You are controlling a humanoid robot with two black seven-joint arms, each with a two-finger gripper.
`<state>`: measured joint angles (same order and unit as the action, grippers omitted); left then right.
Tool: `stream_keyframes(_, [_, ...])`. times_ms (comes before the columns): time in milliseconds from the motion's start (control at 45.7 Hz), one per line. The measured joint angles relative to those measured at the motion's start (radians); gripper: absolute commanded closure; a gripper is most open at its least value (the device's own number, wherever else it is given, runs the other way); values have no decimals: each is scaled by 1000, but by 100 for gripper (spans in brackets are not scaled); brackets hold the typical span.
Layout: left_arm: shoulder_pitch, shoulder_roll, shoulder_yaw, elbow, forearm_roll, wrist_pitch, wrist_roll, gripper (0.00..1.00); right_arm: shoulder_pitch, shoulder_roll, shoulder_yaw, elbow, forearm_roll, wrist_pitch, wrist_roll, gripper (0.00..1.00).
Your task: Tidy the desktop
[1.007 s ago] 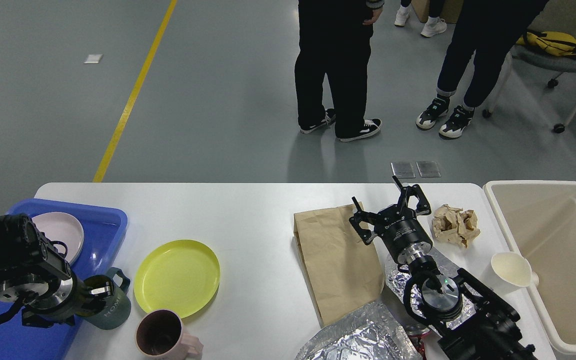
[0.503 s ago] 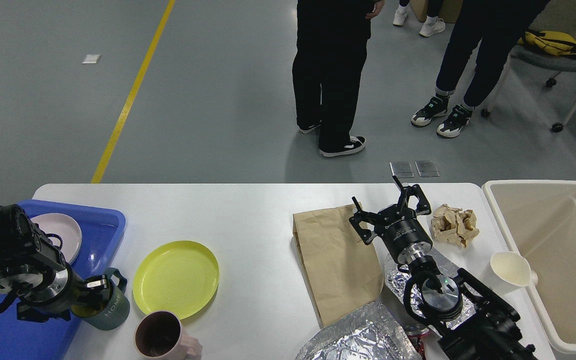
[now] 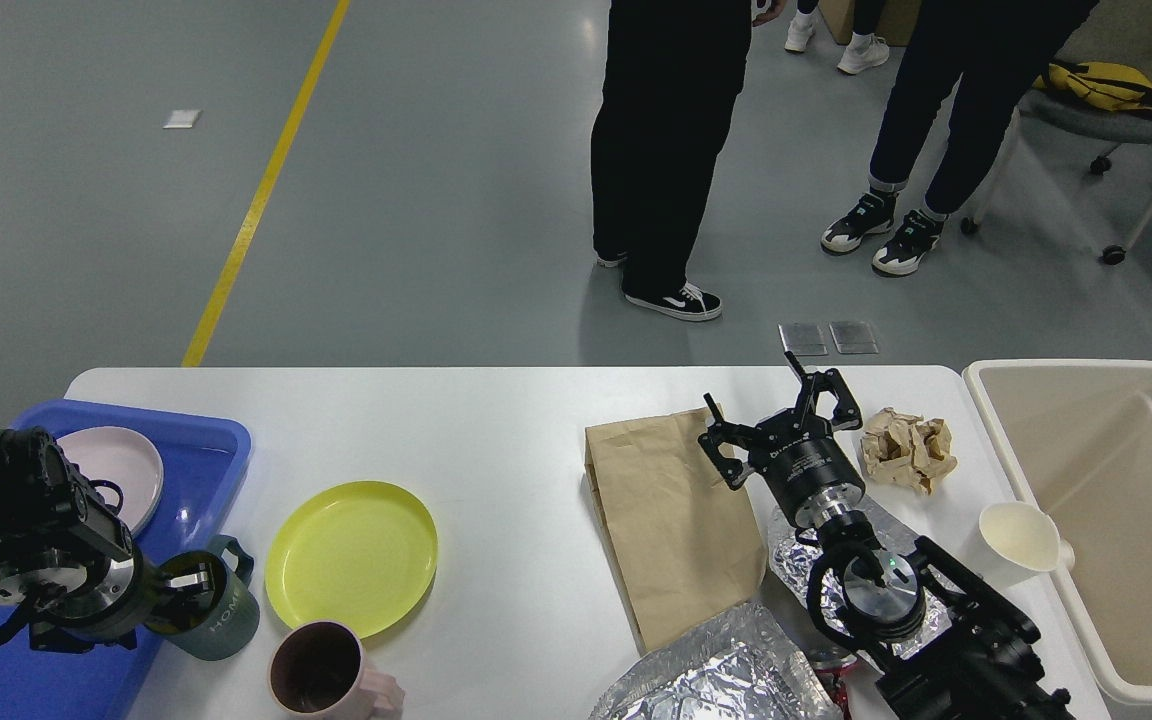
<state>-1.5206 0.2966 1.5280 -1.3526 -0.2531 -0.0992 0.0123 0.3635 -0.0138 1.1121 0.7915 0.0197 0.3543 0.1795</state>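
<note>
The white desktop (image 3: 496, 420) holds dishes on the left and rubbish on the right. My left gripper (image 3: 186, 588) is at the near left, shut on the rim of a dark green mug (image 3: 226, 620) that stands beside the blue tray (image 3: 211, 450). Close by are a yellow plate (image 3: 351, 555) and a pink mug (image 3: 321, 680). My right gripper (image 3: 781, 418) hovers open and empty between a flat brown paper bag (image 3: 671, 520) and a crumpled brown paper ball (image 3: 908, 450).
A pink plate (image 3: 121, 470) lies in the blue tray. Crumpled foil (image 3: 726, 680) lies at the front edge. A white paper cup (image 3: 1021, 535) lies beside the beige bin (image 3: 1106, 480) at the right. Three people (image 3: 666, 150) stand beyond the far edge.
My left gripper has shifted a little left, and the green mug has stayed in place. The right arm has not moved. The people behind the table have stepped about.
</note>
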Motion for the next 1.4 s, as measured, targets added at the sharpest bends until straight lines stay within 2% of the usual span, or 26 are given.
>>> stream_keyframes(197, [20,-2,-15,1,0,45,0,64,0,0,0,0,0,0,0,0])
stream_keyframes(482, [32,-3,-22,3,0,49,0,87,0,0,0,0,0,0,0,0])
stream_keyframes(832, [37,-8,-28,7,0,50,-2,100,0,0,0,0,0,0,0,0])
stream_keyframes(1051, [34,-8,-28,4,3,31,-15,100,0,0,0,0,0,0,0,0])
stream_keyframes(1226, [19,0,-25,-2,9,-24,-18,100,0,0,0,0,0,0,0,0])
stream_keyframes(1401, [-53,36,-11,-2,29,-179,-17,100,0,0,0,0,0,0,0,0])
